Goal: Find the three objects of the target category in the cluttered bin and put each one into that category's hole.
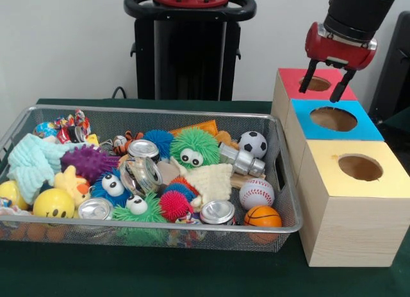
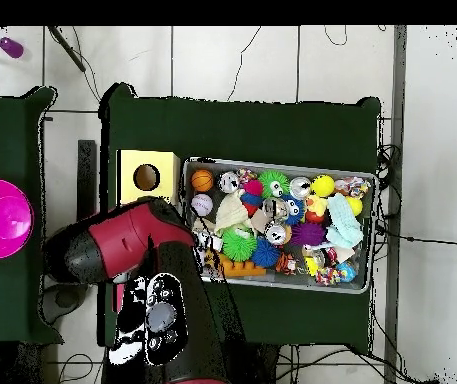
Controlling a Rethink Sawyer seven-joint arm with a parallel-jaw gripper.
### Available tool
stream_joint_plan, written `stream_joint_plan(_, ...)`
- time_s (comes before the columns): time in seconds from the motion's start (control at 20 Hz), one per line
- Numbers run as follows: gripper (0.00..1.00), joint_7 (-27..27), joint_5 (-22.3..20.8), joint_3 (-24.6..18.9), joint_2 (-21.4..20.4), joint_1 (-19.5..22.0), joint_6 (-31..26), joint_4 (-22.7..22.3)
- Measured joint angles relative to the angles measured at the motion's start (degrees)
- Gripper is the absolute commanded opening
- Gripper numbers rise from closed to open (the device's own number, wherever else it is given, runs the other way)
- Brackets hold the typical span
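Across the left of the front view, the wire bin [image 1: 282, 182] holds a heap of fuzzy toys, cans and balls; a soccer ball [image 1: 252, 143], baseball [image 1: 256, 193] and basketball [image 1: 262, 216] lie together at its right end, near the boxes. Rightward, the gripper [image 1: 330, 86] hangs spread and empty over the red box [image 1: 288, 86], probably between drops. Which category is wanted stays unclear, and overhead the arm hides two boxes.

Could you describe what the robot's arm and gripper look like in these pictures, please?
The arm is black with red sections; in the overhead view it shows as a bulky red shell joined to a black link. The gripper has a glossy red body with a silver band where it meets the black wrist, and two thin, dark fingers tapering downward. No cables or markings show on the gripper.
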State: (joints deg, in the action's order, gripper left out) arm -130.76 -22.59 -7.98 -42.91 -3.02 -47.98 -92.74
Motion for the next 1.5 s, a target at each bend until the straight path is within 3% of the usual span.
stream_joint_plan(0.75, 1.00, 0.0, 0.3, 1.6, 0.4, 1.1, 0.0, 1.8)
stream_joint_plan(0.9, 1.00, 0.0, 0.3, 0.7, 0.2, 3.9, 0.0, 1.8)
stream_joint_plan(1.2, 1.00, 0.0, -0.8, -2.3, 0.4, 14.3, 1.4, 1.7)
stream_joint_plan(1.5, 1.00, 0.5, -4.6, -5.3, 0.5, 22.3, 5.9, 0.1)
